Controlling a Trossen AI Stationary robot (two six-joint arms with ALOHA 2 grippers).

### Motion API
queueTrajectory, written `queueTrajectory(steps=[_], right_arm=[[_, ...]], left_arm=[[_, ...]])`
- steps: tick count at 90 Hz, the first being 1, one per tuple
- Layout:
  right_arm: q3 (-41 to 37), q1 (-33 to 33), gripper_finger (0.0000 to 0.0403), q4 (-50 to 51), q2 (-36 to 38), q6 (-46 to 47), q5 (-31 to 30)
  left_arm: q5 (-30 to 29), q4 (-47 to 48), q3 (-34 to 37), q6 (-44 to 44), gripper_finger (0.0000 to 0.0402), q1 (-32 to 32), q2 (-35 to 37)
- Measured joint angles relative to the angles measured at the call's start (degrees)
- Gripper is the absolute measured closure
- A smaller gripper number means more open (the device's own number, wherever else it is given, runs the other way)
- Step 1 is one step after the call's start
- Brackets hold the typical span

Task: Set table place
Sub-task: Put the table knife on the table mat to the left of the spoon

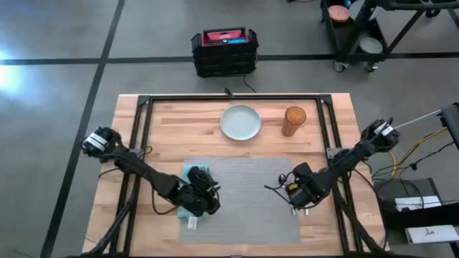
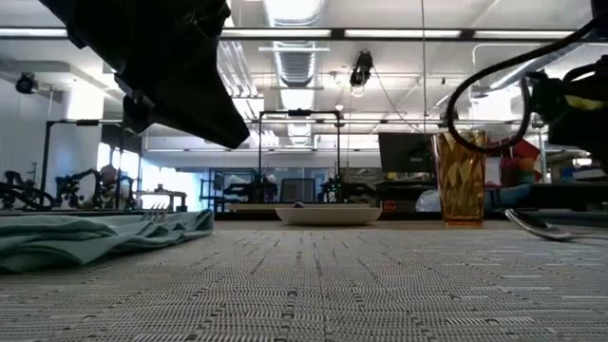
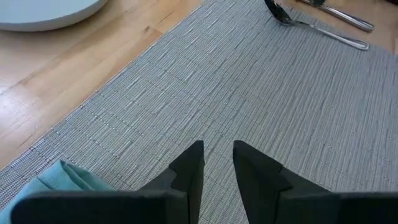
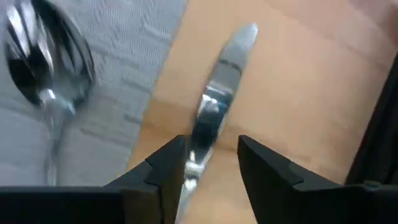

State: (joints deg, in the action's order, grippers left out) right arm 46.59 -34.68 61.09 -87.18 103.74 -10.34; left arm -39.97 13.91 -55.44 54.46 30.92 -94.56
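The grey placemat (image 1: pixel 244 208) lies on the near middle of the wooden table (image 1: pixel 179 115). A pale plate (image 1: pixel 240 122) and an amber glass (image 1: pixel 294 120) stand behind it. A teal napkin (image 1: pixel 192 175) lies bunched on the mat's left edge. A spoon (image 4: pixel 43 74) rests on the mat's right edge, and a knife (image 4: pixel 217 93) lies on the wood just beside it. My left gripper (image 3: pixel 217 155) hovers over the mat beside the napkin, narrowly open and holding nothing. My right gripper (image 4: pixel 211 149) is open, with one finger on either side of the knife. My right gripper comes down over the knife's handle end (image 4: pixel 196 155), with its fingers along the knife. The handle lies close against one finger (image 4: pixel 168 165). I cannot tell whether it touches. The knife lies flat on the wood.
A black frame rail (image 1: pixel 229 98) runs around the table's far and side edges. A black crate (image 1: pixel 224 50) stands on the floor beyond the far edge. Bare mat lies between the two grippers.
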Motion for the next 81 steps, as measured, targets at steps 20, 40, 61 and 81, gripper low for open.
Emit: queueTrajectory(steps=[20, 40, 61, 81], right_arm=[[-1.72, 0.6, 0.0238, -1.95, -0.83, 1.08, -0.25], [-2.67, 0.6, 0.0247, -2.08, -3.45, 5.38, -1.71], [-2.56, 0.55, 0.027, -5.41, -6.66, 5.9, -2.61], [-2.58, 0.58, 0.0298, -5.51, -6.67, 5.21, -2.47]], left_arm=[[-0.02, -0.02, 0.0, -0.01, 0.0328, 0.0, 0.0], [-0.04, -0.29, 0.0, -0.01, 0.0328, 0.0, 0.0], [-0.04, -0.31, 0.0, -0.01, 0.0328, 0.0, 0.0], [-0.04, -0.27, 0.0, -0.03, 0.0328, 0.0, 0.0]])
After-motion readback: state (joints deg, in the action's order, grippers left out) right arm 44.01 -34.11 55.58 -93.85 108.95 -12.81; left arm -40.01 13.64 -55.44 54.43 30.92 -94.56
